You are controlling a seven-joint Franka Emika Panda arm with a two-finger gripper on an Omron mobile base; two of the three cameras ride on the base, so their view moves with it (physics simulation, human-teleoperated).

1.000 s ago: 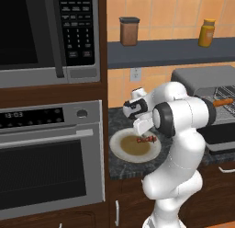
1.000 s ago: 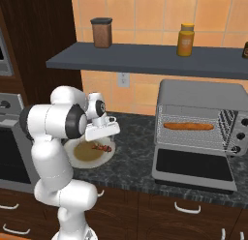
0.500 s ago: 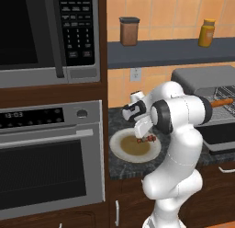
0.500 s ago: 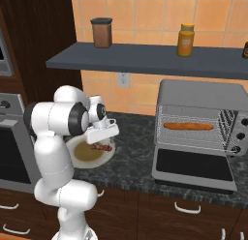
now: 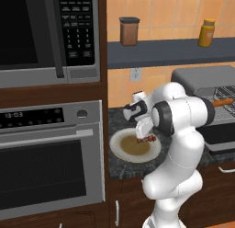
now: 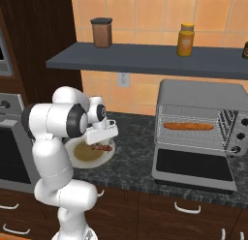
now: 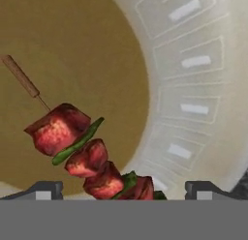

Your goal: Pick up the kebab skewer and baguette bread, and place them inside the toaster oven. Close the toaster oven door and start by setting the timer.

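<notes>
The kebab skewer [image 7: 87, 152], red meat chunks with green bits on a thin stick, lies on a round cream plate [image 7: 193, 89] on the dark counter. My gripper [image 7: 123, 190] hangs open just above it, one fingertip on each side of the chunks. From the base views the gripper [image 5: 143, 131] [image 6: 102, 136] points down at the skewer [image 5: 148, 139] [image 6: 102, 148] on the plate [image 5: 120, 151] [image 6: 77, 159]. The baguette bread [image 6: 188, 126] [image 5: 221, 103] lies on the rack inside the toaster oven [image 6: 198, 96]. The toaster oven door [image 6: 193, 165] is folded down flat.
A built-in steel oven [image 5: 50, 158] and a black-fronted microwave [image 5: 46, 34] stand left of the plate. A shelf [image 6: 145, 60] above the counter carries a brown jar [image 6: 101, 33] and a yellow jar [image 6: 185, 39]. Knobs [image 6: 238, 135] sit on the toaster oven's right side.
The hand has dropped a little toward the plate, bringing the open fingers down around the skewer. The baguette and oven door have not moved.
</notes>
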